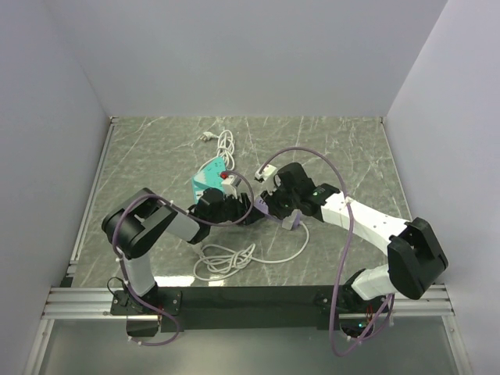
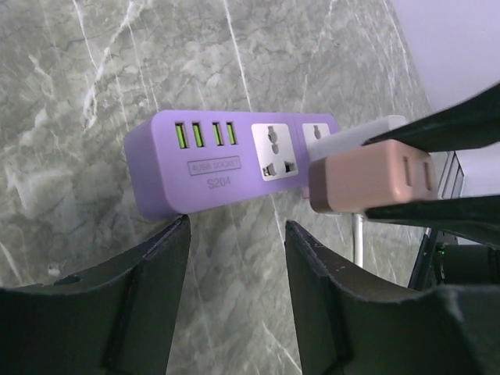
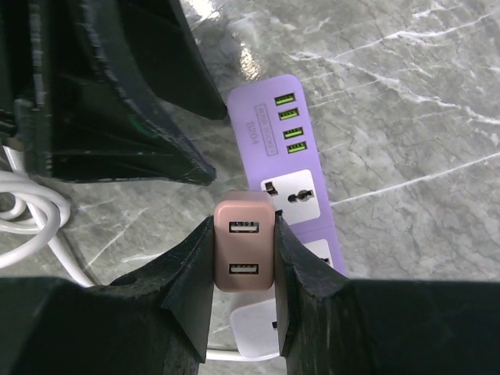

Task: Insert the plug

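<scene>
Left-wrist view. Nearest the lens, the left gripper point(image 2: 234, 258) shows two black fingers point(image 2: 141, 305) parted over the marble tabletop point(image 2: 78, 117) with nothing between them; I read it as released. Beyond lies a purple power strip point(image 2: 203, 164) with four green USB ports and two universal sockets. At its right end the right gripper point(image 2: 371, 176) is clamped on the plug, a brownish-pink adapter point(image 2: 344, 183). A white block sits just behind that adapter, over the strip's second socket. I cannot tell from here whether it is seated.

Right-wrist view. This view also shows the adapter's face, which has two USB ports, squeezed between the right fingers point(image 3: 191, 273). A white block appears under the adapter at the strip's near end, with the strip's thin white cable point(image 3: 226, 355) leaving to the left. A loop of white cord point(image 3: 31, 211) lies at the left edge.

Top external view. From above, the two grippers meet tip to tip at the table's middle and hide most of the strip and the plug. This view alone gives the surroundings. A teal object point(image 1: 207, 181) lies just beyond the left gripper. A loose coil point(image 1: 225, 262) of white cable lies near the bases, and a second cable bundle point(image 1: 225, 142) lies farther back.
</scene>
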You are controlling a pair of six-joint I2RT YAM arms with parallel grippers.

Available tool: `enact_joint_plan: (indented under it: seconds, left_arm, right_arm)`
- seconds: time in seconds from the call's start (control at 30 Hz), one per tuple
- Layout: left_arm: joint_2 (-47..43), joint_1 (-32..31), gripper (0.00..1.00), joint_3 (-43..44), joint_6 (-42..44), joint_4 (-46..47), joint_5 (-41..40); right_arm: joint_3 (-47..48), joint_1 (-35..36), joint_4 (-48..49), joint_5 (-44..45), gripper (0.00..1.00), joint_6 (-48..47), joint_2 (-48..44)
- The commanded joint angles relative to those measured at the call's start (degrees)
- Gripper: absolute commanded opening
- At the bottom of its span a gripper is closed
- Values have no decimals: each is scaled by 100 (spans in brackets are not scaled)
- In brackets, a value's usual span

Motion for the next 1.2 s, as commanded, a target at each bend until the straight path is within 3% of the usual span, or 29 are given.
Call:
enact_joint_plan:
  seconds: [0.0, 0.5, 1.17]
  left_arm:
    - [185, 9, 57, 220, -136, 327, 67]
    - [510, 290, 58, 343, -497, 600, -4]
    - [695, 299, 57, 1195, -251, -815, -725]
  right_arm:
    - [93, -53, 280, -24, 0, -234, 4]
    - [259, -352, 448, -234, 0, -410, 460]
    - [409, -387, -203, 214, 0, -533, 654]
